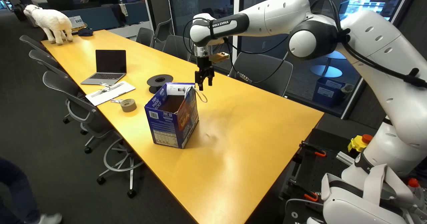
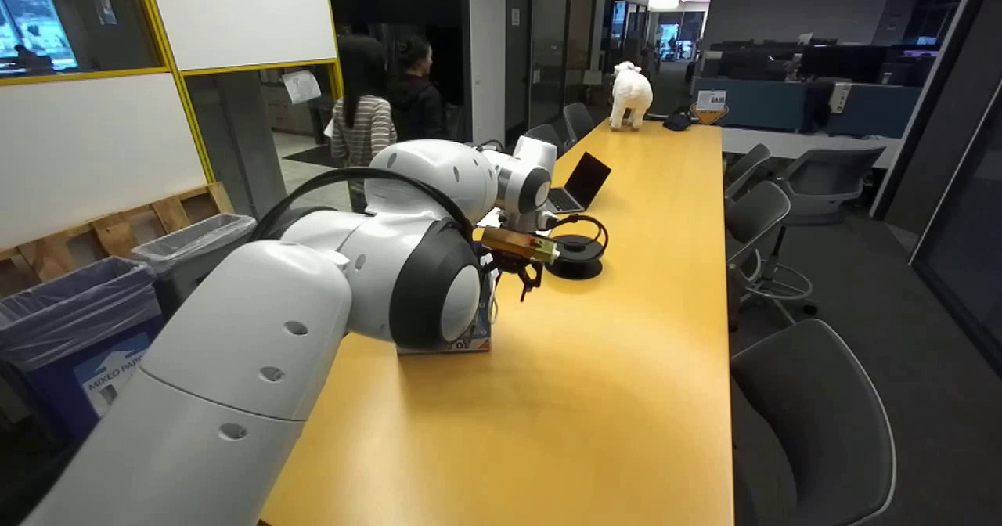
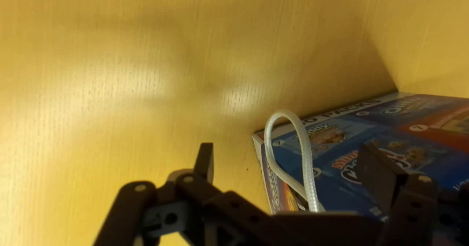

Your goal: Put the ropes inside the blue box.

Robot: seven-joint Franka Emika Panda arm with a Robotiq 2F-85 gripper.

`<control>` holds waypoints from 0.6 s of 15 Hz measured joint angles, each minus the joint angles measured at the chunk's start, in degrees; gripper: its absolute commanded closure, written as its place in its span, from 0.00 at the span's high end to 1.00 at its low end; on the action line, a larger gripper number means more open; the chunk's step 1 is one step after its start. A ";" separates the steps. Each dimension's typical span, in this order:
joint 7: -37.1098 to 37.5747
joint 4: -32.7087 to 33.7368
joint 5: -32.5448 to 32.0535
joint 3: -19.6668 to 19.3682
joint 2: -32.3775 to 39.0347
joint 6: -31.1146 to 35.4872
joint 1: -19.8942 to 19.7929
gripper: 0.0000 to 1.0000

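We had a white arm (image 1: 283, 17), oval recesses (image 2: 232, 431), dark joint cover (image 1: 321, 34), white "NKA EMIKA" lettering (image 1: 221, 23), black cables (image 2: 352, 174) strapped on, gold-toned wrist block (image 1: 219, 57), black gripper (image 1: 205, 82) with pale screw heads (image 3: 140, 188).

Your Franka Panda arm (image 1: 370, 37) stretches out over the scene, its elbow (image 1: 312, 39) bent and its forearm (image 1: 270, 15) reaching forward to the wrist (image 1: 201, 30). Below that, your end effector (image 1: 205, 83) hangs pointing downward; in the wrist view, its two dark fingers (image 3: 205, 161) stand wide apart.
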 measured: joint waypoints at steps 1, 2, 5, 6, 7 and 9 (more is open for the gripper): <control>-0.96 -2.69 0.10 0.03 -1.19 1.68 -0.36 1.00; -1.68 -5.28 0.30 0.09 -2.27 3.65 -0.71 1.00; -2.92 -13.31 2.27 0.29 -5.07 10.74 -1.73 1.00; -3.33 -16.04 3.34 0.38 -5.87 12.94 -2.05 1.00; -3.58 -18.71 4.65 0.60 -6.69 15.27 -2.42 1.00; -4.02 -23.36 7.68 1.17 -8.00 19.23 -3.25 1.00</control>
